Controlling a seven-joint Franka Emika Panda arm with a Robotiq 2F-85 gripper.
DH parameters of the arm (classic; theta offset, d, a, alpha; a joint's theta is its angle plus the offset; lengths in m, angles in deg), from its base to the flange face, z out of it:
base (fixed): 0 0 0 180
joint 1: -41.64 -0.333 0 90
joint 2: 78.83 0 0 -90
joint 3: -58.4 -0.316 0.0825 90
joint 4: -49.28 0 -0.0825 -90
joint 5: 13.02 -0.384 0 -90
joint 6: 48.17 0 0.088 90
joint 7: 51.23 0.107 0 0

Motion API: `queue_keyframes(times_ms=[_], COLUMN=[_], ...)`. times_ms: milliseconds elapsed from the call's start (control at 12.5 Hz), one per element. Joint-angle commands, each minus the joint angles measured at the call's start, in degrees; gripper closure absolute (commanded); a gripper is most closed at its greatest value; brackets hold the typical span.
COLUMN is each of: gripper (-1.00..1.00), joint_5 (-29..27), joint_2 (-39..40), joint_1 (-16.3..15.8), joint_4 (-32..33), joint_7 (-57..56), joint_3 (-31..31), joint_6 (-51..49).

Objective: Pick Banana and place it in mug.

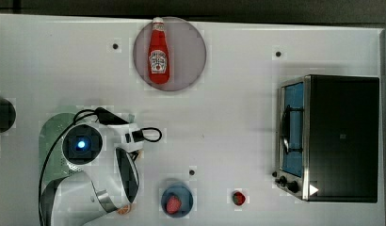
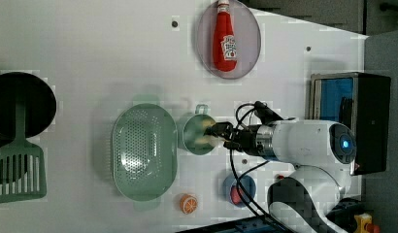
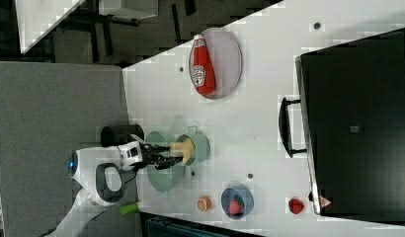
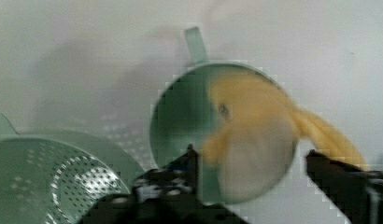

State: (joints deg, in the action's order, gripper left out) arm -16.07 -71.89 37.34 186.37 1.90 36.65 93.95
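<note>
Gripper (image 4: 252, 161) wide open, arm outstretched

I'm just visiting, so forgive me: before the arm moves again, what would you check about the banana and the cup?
1. Banana in the mug: ok, though one end hangs over the rim.
2. Gripper let go: ok, the wrist view shows the fingers spread to either side of the banana.
3. Mug upright: ok in the right view.
4. Mug clear of the green basket: cannot tell, they sit very close.
5. Banana settled: cannot tell, it looks blurred.
6. Ketchup bottle out of the way: ok, far off on its plate.
</note>
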Motion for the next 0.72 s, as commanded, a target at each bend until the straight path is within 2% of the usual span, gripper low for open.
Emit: queue_keyframes(times_ms=[80,240,720], gripper=[-1.0,-1.0,-1.0], joint_5=[-1.1,-1.2,0.3], joint_2=[-2.7,-6.4,-16.1], joint_1=[0.0,0.6,1.5], joint_4=[-2.0,-4.9,-19.9], joint_7=[3.7,3.5,1.8], joint_3=[1.2,4.0,15.5], joint_6=[-0.1,-4.3,-31.7])
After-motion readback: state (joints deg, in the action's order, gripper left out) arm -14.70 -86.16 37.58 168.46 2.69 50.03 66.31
